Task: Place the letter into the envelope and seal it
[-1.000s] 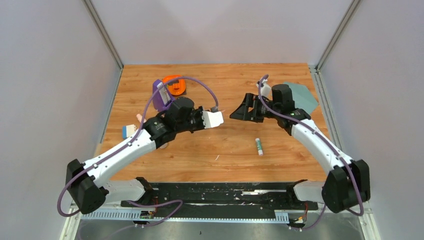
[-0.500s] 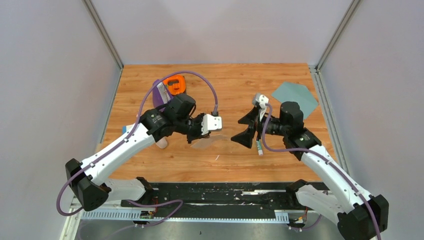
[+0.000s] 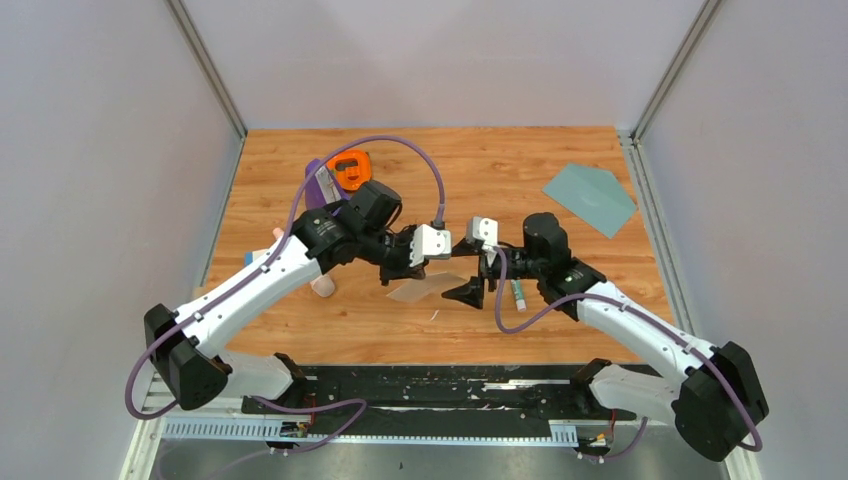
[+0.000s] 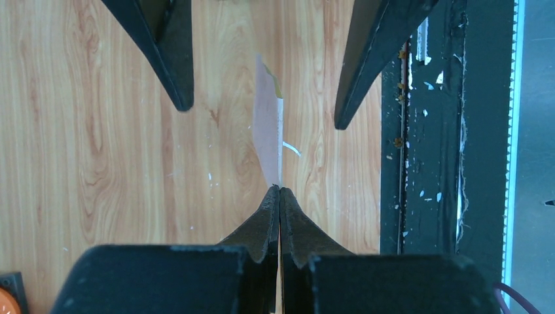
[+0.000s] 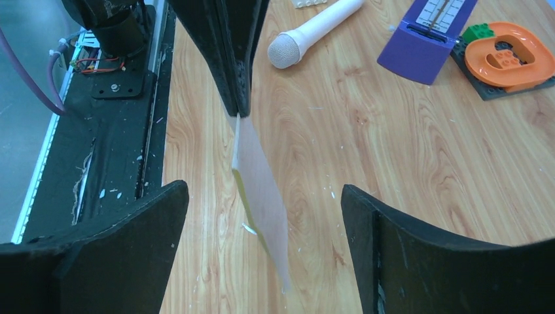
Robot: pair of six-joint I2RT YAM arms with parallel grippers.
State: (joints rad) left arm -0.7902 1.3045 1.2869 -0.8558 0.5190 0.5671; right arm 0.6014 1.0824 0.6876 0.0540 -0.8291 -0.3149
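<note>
My left gripper (image 3: 398, 277) is shut on one end of the letter (image 3: 425, 288), a thin pale beige sheet held above the table's middle. In the left wrist view the letter (image 4: 268, 134) sticks out edge-on from the closed tips (image 4: 279, 188). My right gripper (image 3: 470, 272) faces it, open wide. In the right wrist view the letter's (image 5: 262, 196) free end hangs between the spread fingers (image 5: 131, 235) without touching either, and the left gripper (image 5: 239, 108) pinches its far end. The grey-teal envelope (image 3: 590, 197) lies flat at the back right, far from both grippers.
A glue stick (image 3: 518, 292) lies beside the right wrist. At the back left stand a purple box (image 3: 318, 190) and an orange toy (image 3: 350, 168). A pale microphone-shaped cylinder (image 5: 314, 31) lies by the left arm. The black base rail (image 3: 430, 385) runs along the near edge.
The right arm moved slightly left and towards the near edge, bringing its open fingers around the letter's free end. The left gripper shifted slightly right, still holding the letter.
</note>
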